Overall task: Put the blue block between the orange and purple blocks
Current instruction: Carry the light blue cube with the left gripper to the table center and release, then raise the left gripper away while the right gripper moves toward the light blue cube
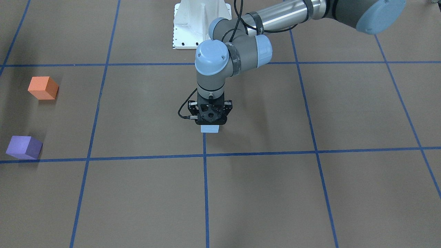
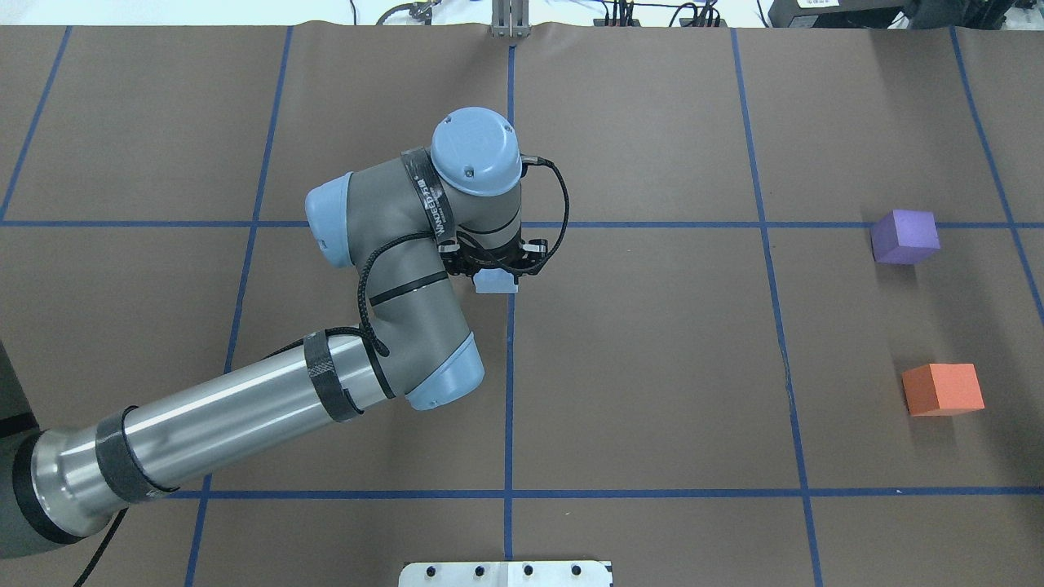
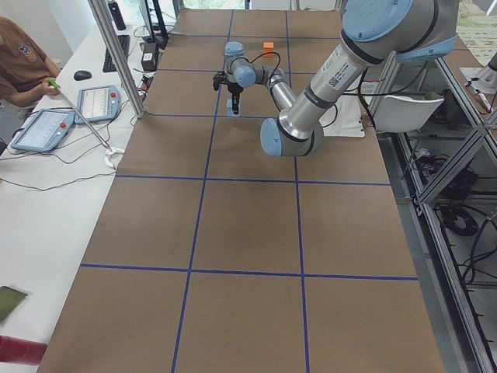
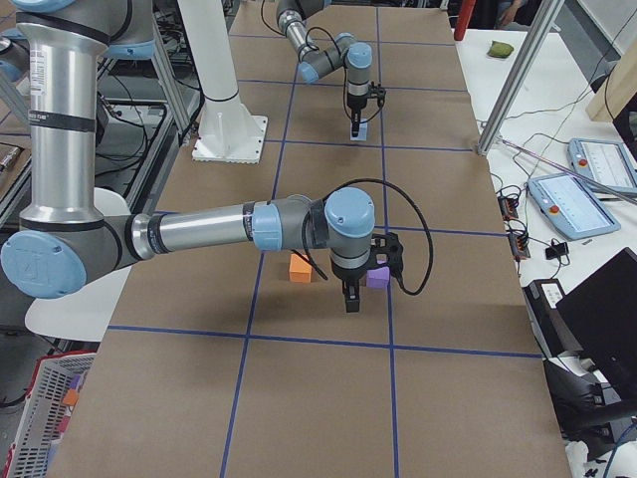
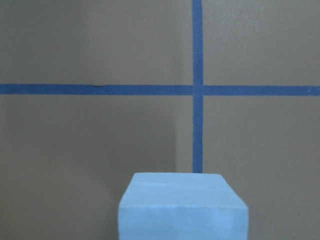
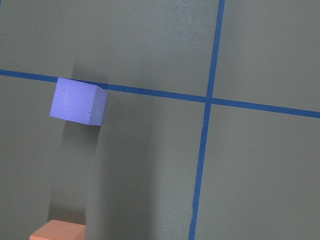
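Note:
A light blue block [image 1: 209,129] sits between the fingers of my left gripper [image 1: 210,120] near the table's centre, by a tape crossing; it also shows in the overhead view [image 2: 496,282] and fills the bottom of the left wrist view [image 5: 183,205]. The gripper looks shut on it. The orange block [image 2: 942,389] and the purple block [image 2: 904,236] stand apart at the far right of the overhead view, with a gap between them. My right gripper [image 4: 350,302] shows only in the exterior right view, hovering near these two blocks; I cannot tell whether it is open or shut. The right wrist view shows the purple block [image 6: 78,101] and the orange block's top [image 6: 57,230].
The brown table carries a grid of blue tape lines [image 2: 509,367]. A white arm base plate [image 1: 201,24] stands at the robot's edge. Operators' tablets [image 3: 46,128] lie on a side table, beyond a metal post [image 4: 518,80].

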Controlling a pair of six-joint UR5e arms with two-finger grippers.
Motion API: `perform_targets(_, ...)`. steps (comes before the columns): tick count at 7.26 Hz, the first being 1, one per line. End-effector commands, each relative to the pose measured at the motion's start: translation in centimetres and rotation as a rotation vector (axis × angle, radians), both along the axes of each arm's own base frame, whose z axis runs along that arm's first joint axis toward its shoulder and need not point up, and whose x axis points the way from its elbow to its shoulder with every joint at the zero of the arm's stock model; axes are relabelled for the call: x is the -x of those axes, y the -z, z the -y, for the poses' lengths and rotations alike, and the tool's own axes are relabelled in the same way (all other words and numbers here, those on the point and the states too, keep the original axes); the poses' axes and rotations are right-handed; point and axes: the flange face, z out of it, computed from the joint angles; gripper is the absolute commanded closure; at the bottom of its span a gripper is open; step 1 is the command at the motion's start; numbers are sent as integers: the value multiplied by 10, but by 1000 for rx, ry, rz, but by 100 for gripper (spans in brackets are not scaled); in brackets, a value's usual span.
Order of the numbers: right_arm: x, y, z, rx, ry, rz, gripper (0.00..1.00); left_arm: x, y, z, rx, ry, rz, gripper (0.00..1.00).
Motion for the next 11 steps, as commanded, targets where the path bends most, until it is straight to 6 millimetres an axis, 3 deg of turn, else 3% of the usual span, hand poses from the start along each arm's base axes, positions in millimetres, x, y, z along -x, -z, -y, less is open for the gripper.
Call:
perform_targets(1,2,18,3,5,-25,27,0,-12,-6,-9,-1,-14,7,20)
perform_targets(2,2,26,9,0,-35,34,0,-21,-5,-20,-6,-31,1,0)
perform_targets(4,3,37,19,-19,-32,29,0,-22,6,-24,-24,-34,-43,0)
perform_targets(5,6,47,28,-31,-27,26,0,-13,27,-22,-33,-26,-68,0)
perform_targets(6,8,78,49,-38,-24,25,0,25,46,-5,-20,20,-59,0)
perform_targets(7,28,123,66,-25,-30,18,0,67,66,-3,1,44,-18,0)
perform_targets(8,70,171,75,-44,-18,3,0,105,80,-1,-5,74,-22,0)
perform_targets(9,130,224,87,-22,-24,25,0,139,75,14,17,115,6,0)
perform_targets(10,199,283,92,27,-47,56,0,181,68,34,30,114,35,0)
perform_targets(11,277,336,83,61,-65,58,0,240,40,52,9,79,63,0)
